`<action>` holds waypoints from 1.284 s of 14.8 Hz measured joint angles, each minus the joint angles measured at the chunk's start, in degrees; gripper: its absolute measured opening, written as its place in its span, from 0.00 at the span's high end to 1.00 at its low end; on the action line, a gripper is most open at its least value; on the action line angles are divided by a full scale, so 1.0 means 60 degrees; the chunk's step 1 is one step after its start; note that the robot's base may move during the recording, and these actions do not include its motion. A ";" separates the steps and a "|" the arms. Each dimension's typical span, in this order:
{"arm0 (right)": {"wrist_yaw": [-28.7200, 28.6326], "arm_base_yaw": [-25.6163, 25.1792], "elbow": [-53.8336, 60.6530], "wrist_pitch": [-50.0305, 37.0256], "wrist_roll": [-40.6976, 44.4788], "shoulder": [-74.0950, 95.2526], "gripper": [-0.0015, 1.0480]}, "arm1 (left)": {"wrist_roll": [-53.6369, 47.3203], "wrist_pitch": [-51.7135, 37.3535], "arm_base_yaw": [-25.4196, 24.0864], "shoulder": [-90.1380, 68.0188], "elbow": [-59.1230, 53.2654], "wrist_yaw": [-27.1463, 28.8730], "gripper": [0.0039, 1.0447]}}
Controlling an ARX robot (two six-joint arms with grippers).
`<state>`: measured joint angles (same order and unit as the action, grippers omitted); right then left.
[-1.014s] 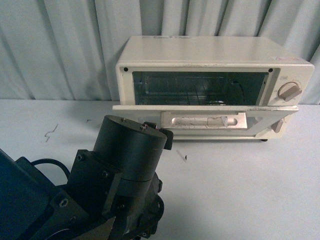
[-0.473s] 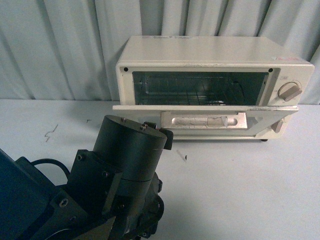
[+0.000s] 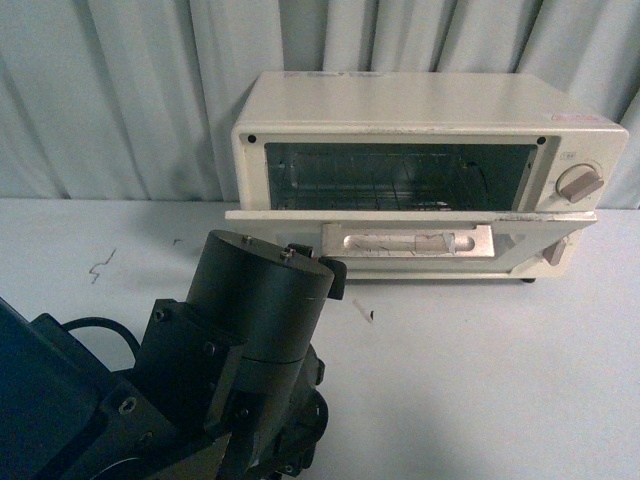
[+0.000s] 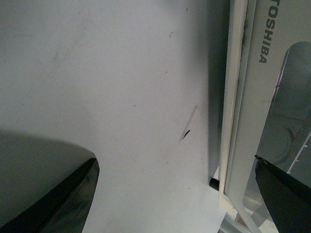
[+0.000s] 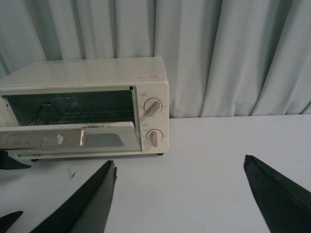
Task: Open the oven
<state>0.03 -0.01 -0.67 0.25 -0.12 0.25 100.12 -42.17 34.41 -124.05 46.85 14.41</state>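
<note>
The cream-white oven (image 3: 420,110) stands at the back of the table, against the curtain. Its glass door (image 3: 300,214) is partly open, tilted out steeply, with the flat bar handle (image 3: 408,241) facing out. The wire rack (image 3: 400,190) shows inside. My left gripper (image 4: 175,159) is open, low over the table at the door's left front corner. The door's edge (image 4: 233,121) lies between its fingers (image 4: 63,204), and the other finger overlaps the glass. My right gripper (image 5: 179,160) is open and empty, well back from the oven (image 5: 87,73) and its two knobs (image 5: 153,107).
My left arm's dark wrist (image 3: 250,330) fills the lower left of the front view. A pale curtain (image 3: 120,90) hangs behind the white table (image 3: 500,380). Small dark marks (image 3: 103,264) lie on the table's left side.
</note>
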 joint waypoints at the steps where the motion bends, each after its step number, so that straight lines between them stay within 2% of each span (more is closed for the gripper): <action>1: 0.0004 0.0000 0.0000 0.0000 0.0000 0.0000 0.09 | -0.0404 0.0608 0.0208 0.0000 0.0197 0.1286 0.06; 2: -0.0018 0.0000 0.0000 0.0004 -0.0004 0.0000 0.05 | -0.1137 0.1009 0.0452 0.0004 0.0208 0.3348 0.06; 4: 0.0000 -0.0004 0.0000 0.0004 -0.0004 0.0000 0.06 | -0.1923 0.1100 0.0681 0.0346 -0.0729 0.5931 0.06; 6: -0.0007 0.0000 0.0000 0.0000 0.0000 0.0000 0.06 | -0.1902 0.1202 0.0769 0.1100 -0.1603 0.7096 0.06; 8: -0.0004 0.0000 0.0000 0.0000 -0.0004 0.0000 0.06 | -0.1424 0.1384 0.0765 0.1818 -0.2371 0.7584 0.06; 9: -0.0004 0.0000 0.0000 0.0000 -0.0004 0.0000 0.06 | -0.1701 0.0146 0.0685 0.1665 -0.2863 0.7151 0.09; 10: -0.0004 0.0000 0.0000 0.0000 -0.0004 0.0000 0.06 | -0.3544 -0.2142 0.0353 0.0860 -0.3548 0.5563 0.18; 11: -0.0004 0.0000 0.0000 -0.0015 -0.0004 0.0000 0.06 | -0.5861 -0.3457 -0.0204 0.0069 -0.4488 0.4193 0.28; 12: 0.0044 -0.0011 0.0000 0.0018 -0.0004 0.0004 0.06 | -0.8663 -0.4583 -0.0871 0.0375 -0.5705 0.3155 0.39; 13: -0.0011 0.0000 0.0000 -0.0029 -0.0004 0.0000 0.06 | -1.1023 -0.5198 -0.1300 0.1195 -0.6368 0.2455 0.50; 14: -0.0025 0.0000 0.0000 -0.0015 0.0000 0.0000 0.06 | -1.4488 -0.5311 -0.1978 0.2721 -0.7074 0.1384 0.71; 15: 0.0000 0.0000 0.0000 -0.0007 0.0000 0.0000 0.06 | -1.6028 -0.5180 -0.2787 0.4597 -0.7785 0.0579 0.96; 18: -0.0007 0.0000 0.0000 -0.0007 0.0000 0.0000 0.06 | -1.6480 -0.5249 -0.3672 0.7785 -0.7843 -0.0288 0.99; 19: -0.0007 0.0000 0.0000 -0.0004 0.0000 0.0000 0.06 | -1.6513 -0.4827 -0.3858 0.8848 -0.7843 -0.0528 0.99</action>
<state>-0.01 -0.01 -0.67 0.23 -0.12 0.25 1.04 -71.13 11.27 -70.96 -0.21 11.25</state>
